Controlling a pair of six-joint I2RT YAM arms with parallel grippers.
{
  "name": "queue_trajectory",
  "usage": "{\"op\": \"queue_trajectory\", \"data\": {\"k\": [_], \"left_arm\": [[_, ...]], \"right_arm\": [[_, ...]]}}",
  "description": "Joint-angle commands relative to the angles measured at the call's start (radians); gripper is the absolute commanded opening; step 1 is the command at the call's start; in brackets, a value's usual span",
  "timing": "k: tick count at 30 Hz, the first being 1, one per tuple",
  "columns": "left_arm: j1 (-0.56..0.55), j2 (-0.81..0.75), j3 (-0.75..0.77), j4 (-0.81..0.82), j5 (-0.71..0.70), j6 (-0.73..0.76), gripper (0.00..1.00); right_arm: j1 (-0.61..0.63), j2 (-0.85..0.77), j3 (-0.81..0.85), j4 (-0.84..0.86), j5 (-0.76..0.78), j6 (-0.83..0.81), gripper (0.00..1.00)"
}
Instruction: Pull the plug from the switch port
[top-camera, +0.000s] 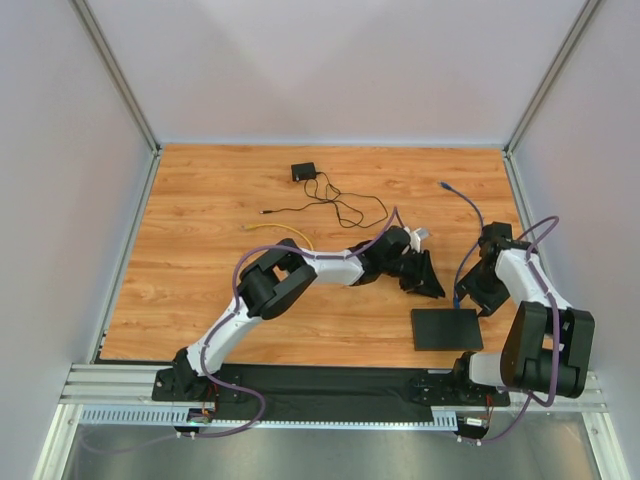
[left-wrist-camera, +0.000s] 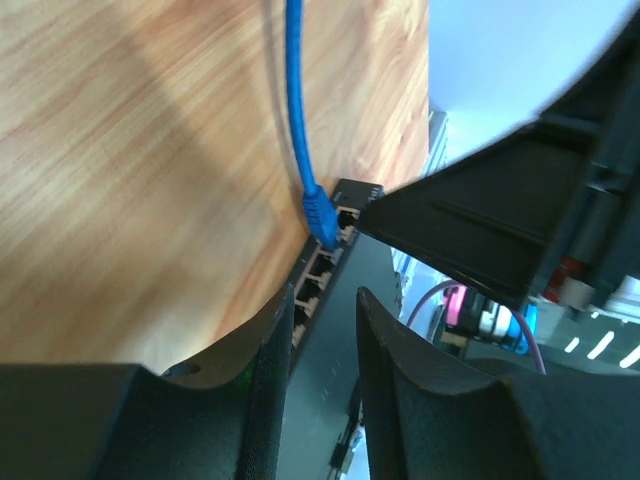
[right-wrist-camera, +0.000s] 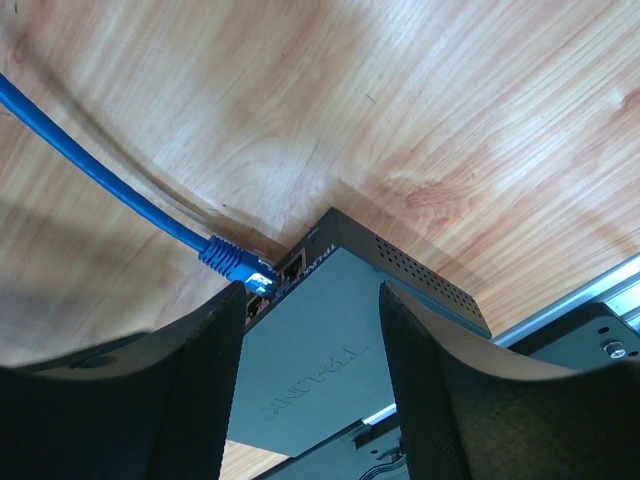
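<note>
Top view: the black switch (top-camera: 447, 328) lies at the table's (top-camera: 200, 250) front right. A blue cable (top-camera: 470, 215) trails away from its far side. The left gripper (top-camera: 425, 278) and right gripper (top-camera: 480, 295) both hang at that far edge.

Left wrist: fingers (left-wrist-camera: 265, 390) apart above the switch (left-wrist-camera: 350, 300). The plug (left-wrist-camera: 322, 215) sits in the port row.

Right wrist: fingers (right-wrist-camera: 190, 390) wide apart over the switch (right-wrist-camera: 310, 370). The plug (right-wrist-camera: 232, 258) is seated in a port (right-wrist-camera: 264, 284) near the corner.

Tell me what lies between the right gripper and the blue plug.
Nothing. In the right wrist view, the right gripper straddles the black switch, and one of its fingers nearly meets the blue plug.
</note>
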Motion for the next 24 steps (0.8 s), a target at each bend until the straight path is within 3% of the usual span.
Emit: {"op": "queue_trajectory", "data": {"k": [1, 24], "left_arm": [[0.011, -0.123, -0.025, -0.043, -0.021, 0.079, 0.39], [0.05, -0.137, -0.152, 0.065, -0.009, -0.012, 0.37]], "right_arm": [[-0.006, 0.028, -0.004, 0.049, 0.0, -0.011, 0.58], [0.036, 0.119, 0.0, 0.217, -0.282, -0.167, 0.47]]}}
